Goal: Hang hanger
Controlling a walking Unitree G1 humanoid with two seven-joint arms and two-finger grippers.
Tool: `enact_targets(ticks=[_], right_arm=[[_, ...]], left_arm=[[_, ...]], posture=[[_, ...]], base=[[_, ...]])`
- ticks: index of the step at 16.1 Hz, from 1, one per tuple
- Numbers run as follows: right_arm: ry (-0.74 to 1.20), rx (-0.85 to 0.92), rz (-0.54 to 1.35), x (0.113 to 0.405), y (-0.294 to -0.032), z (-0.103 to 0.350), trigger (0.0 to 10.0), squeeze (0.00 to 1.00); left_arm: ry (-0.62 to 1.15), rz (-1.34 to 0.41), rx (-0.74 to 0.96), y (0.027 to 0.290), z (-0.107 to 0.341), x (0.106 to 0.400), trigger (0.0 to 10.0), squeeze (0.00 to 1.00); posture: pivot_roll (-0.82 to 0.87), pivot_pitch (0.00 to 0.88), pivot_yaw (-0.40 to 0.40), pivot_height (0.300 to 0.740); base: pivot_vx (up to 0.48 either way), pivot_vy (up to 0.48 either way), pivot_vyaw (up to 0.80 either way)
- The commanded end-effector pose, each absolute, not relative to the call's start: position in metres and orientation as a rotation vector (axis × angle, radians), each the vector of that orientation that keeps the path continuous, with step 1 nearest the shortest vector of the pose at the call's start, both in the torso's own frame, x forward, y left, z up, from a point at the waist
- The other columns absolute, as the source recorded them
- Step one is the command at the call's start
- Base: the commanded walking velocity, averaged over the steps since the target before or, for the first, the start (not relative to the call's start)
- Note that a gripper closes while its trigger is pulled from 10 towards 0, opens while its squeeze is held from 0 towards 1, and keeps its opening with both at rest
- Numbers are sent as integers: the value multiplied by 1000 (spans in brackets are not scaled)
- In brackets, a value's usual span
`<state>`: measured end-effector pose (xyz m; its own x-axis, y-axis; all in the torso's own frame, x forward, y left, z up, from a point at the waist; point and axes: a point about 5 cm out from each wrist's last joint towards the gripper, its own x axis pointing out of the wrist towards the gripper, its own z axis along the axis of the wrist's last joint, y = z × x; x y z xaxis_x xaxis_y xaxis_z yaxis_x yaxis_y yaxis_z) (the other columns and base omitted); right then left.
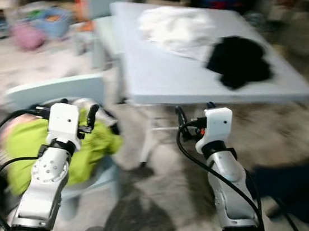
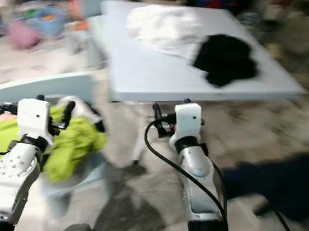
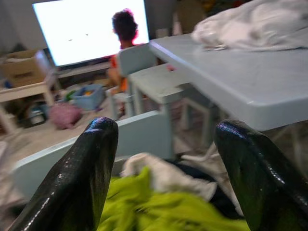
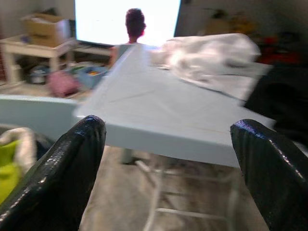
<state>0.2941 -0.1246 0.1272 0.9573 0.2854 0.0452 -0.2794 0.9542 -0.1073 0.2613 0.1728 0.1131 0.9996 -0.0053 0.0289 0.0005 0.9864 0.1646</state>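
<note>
Blurred living room, head camera in motion. We note left gripper (image 3: 163, 178) spread, empty, above green garment (image 1: 54, 148) on chair (image 1: 44, 91); right gripper (image 4: 168, 168) spread, empty, short of table (image 1: 165, 77). Hanger: none identifiable. Risk: blur may cause misjudged reach, collision with table edge.

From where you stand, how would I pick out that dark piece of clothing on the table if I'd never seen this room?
Find the big pale blue table ahead of the robot. Two heaps of cloth lie on it, touching: a white garment and, toward the robot's right, the black garment. It is the only dark thing on the tabletop, crumpled rather than folded.
</note>
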Motion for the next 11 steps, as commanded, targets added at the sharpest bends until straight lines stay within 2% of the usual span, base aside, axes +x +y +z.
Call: enact_targets(ticks=[1, 5, 11], right_arm=[[-63, -94, 278, 295, -127, 129, 10000, 0], [-66, -95, 292, 296, -125, 129, 10000, 0], [-78, -86, 289, 296, -125, 131, 10000, 0]], left_arm=[[-37, -33, 180, 167, 114, 260, 10000, 0], [-26, -5, 153, 173, 113, 260, 10000, 0], [-5, -23, 115, 174, 111, 260, 10000, 0]], posture=[[20, 36, -41, 740], [20, 36, -41, 740], [31, 40, -49, 740]], base=[[0, 0, 800], [0, 0, 800], [0, 0, 0]])
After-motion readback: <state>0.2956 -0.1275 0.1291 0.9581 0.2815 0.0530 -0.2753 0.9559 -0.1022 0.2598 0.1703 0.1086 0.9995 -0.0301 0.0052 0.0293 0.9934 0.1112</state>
